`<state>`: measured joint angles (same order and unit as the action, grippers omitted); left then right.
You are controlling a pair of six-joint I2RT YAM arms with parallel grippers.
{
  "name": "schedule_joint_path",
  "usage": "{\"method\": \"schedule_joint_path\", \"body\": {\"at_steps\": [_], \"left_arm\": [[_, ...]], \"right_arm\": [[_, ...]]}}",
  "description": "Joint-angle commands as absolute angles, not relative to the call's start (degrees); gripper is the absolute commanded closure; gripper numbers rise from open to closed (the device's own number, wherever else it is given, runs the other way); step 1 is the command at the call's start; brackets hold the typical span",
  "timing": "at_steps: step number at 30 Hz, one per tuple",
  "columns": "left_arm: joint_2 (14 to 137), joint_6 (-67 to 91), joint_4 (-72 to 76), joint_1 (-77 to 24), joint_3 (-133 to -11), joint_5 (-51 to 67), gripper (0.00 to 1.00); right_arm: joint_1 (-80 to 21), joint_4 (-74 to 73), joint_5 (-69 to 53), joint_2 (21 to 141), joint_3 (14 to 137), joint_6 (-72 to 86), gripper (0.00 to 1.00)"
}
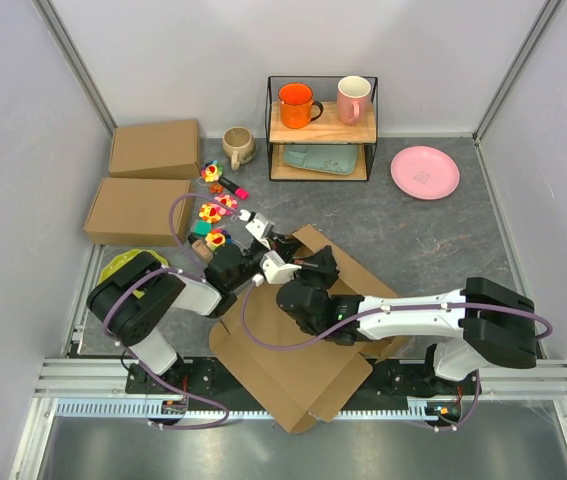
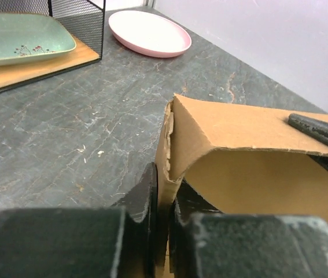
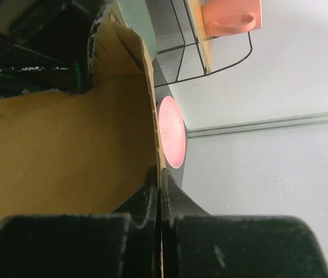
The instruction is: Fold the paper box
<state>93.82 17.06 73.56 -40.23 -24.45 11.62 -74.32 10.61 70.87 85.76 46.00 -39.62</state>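
The left gripper (image 2: 162,194) and right gripper (image 3: 159,186) are each pinching, jaws nearly closed, a raised flap of the paper box (image 1: 283,385), lying part-folded on the table (image 1: 443,230) before the arms; we are judging wall-raising in hand; next, that corner is needing an inward tuck.

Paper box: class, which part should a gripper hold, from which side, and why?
A raised flap of the box, edge-on, one finger each side: it is thin and upright there, as the left gripper and right gripper pinch it.
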Motion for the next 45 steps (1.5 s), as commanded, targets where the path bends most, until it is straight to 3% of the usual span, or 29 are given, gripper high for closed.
{"method": "schedule_joint_path", "body": {"at_steps": [1,3,5,6,7,10,13,18,24,33,37,40,41,45], "left_arm": [[95.2,14.4,88.7,-39.8,-24.7,11.4,0.98],[95.4,13.6,88.9,-39.8,-23.8,10.4,0.98],[95.5,13.1,89.1,-39.9,-23.3,9.5,0.98],[95.2,12.9,89.1,-40.0,-23.2,8.4,0.98],[95.0,12.8,89.1,-40.0,-23.1,7.9,0.98],[93.9,12.3,88.7,-40.3,-22.8,6.3,0.98],[92.6,10.7,86.2,-40.6,-23.2,5.6,0.98],[90.9,9.8,82.5,-41.1,-24.0,4.0,0.98],[88.4,7.6,78.6,-42.2,-24.6,0.7,0.98],[89.6,1.6,74.5,-46.2,-26.7,-11.8,0.98],[95.0,0.1,84.2,-48.2,-25.6,-14.9,0.98],[99.5,-3.4,91.9,-50.4,-25.0,-18.4,0.98],[100.3,-3.7,93.2,-50.8,-24.8,-20.0,0.98],[102.7,-2.3,95.3,-51.9,-24.3,-23.2,0.98]], "right_arm": [[-75.3,7.6,66.4,86.9,47.2,-33.2,1.00],[-75.6,7.2,66.9,86.8,47.6,-32.7,1.00],[-75.8,6.9,67.4,86.3,48.6,-32.3,0.91],[-75.9,6.3,67.8,86.3,49.0,-32.0,0.86],[-76.1,6.1,68.7,86.0,49.7,-31.6,0.72],[-76.5,5.4,69.8,83.9,51.2,-30.0,0.52],[-76.6,3.6,69.4,80.8,53.4,-28.3,0.41],[-76.6,0.5,68.7,76.5,56.1,-25.0,0.28],[-76.6,0.6,65.2,69.9,56.3,-19.2,0.23],[-73.0,4.0,53.7,61.6,53.9,-5.5,0.23],[-65.5,0.4,44.5,64.5,56.7,5.9,0.27],[-60.8,-2.1,39.7,69.1,59.8,9.8,0.54],[-59.9,-2.2,39.1,70.2,61.0,11.6,0.69],[-54.2,-1.2,31.9,74.3,61.2,15.8,0.83]]}}
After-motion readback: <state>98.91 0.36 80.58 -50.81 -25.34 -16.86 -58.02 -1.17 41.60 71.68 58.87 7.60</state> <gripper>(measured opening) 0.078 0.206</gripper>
